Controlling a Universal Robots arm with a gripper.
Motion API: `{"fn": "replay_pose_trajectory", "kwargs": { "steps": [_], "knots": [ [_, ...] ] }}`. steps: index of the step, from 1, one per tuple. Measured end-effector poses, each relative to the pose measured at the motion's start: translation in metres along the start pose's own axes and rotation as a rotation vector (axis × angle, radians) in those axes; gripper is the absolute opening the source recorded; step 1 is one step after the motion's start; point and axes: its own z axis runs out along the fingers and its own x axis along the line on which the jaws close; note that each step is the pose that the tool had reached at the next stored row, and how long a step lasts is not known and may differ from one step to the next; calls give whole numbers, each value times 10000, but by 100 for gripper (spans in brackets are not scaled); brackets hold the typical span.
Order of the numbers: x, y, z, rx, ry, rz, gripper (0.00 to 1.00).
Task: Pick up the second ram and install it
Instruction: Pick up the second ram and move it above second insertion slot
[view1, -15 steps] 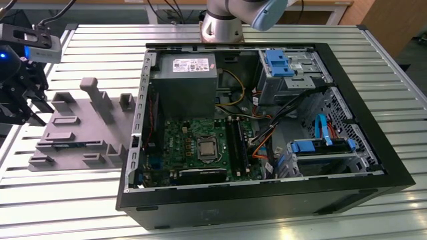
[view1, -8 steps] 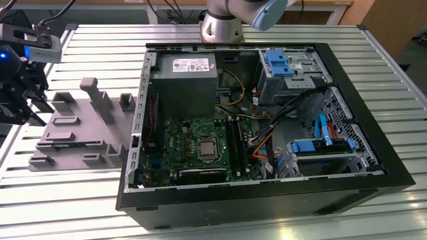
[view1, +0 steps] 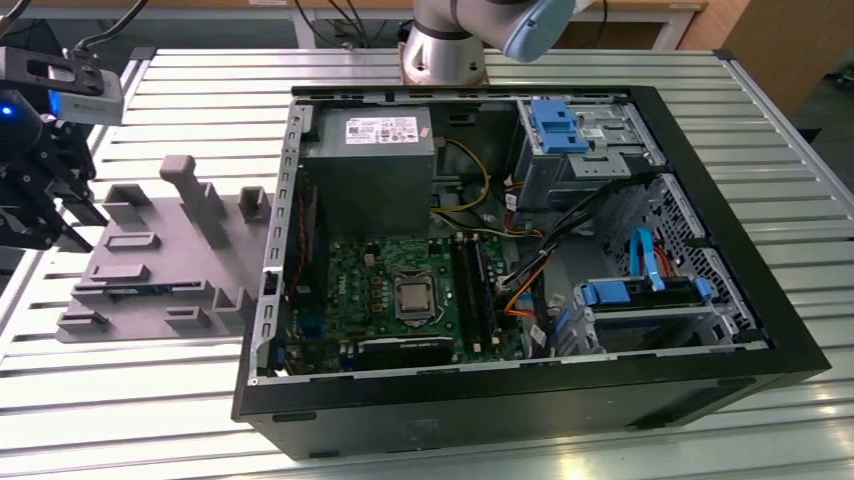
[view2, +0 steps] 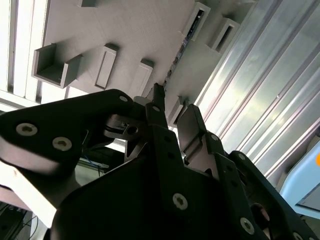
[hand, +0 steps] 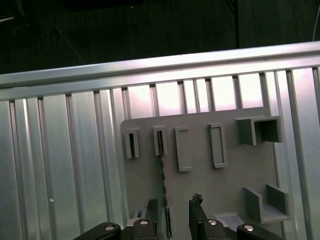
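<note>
Hand (view1: 56, 222) sits at the exterior view's left edge, black, beside the outer side of the gray holder tray (view1: 174, 235) on the slatted metal desk (view1: 200, 90). From this view we cannot tell how its fingers stand. The second ram (view1: 139, 290) shows as a thin blue-green strip lying on edge in a low slot of the tray, on the side near the hand. The open computer case (view1: 534, 400) is to the exterior view's right of the tray, touching or just beside it, with the green motherboard (view1: 387, 290) flat inside.

In the second wrist view the hand (view2: 174, 117) points at the tray (view2: 135, 30), and its fingers (view2: 192, 125) stand apart with a clear gap. The second ram (view2: 181, 47) is a dark thin line (edge-on) running from a slot toward that gap. Desk slats (view2: 250, 100) run beside the tray.

In the first wrist view the hand (hand: 176, 220) is spread, its two black fingers (hand: 197, 215) straddling the second ram (hand: 163, 175). The stick lies seated in the tray (hand: 215, 190) and runs from the second slot in the row to between the fingers. One finger is just beside it and the other is apart from it, so nothing is clamped. We see the tray resting on the desk (hand: 65, 165).
</note>
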Motion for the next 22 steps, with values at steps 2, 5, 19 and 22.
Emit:
{"fn": "replay_pose_trajectory", "kwargs": {
  "steps": [2, 5, 19, 22],
  "knots": [
    [0, 0, 2, -1, 0, 0, 38],
    [0, 0, 12, 1, -1, 0, 38],
    [16, -2, 155, -2, 1, -3, 38],
    [16, -2, 157, -2, 0, -3, 38]
  ]
}}
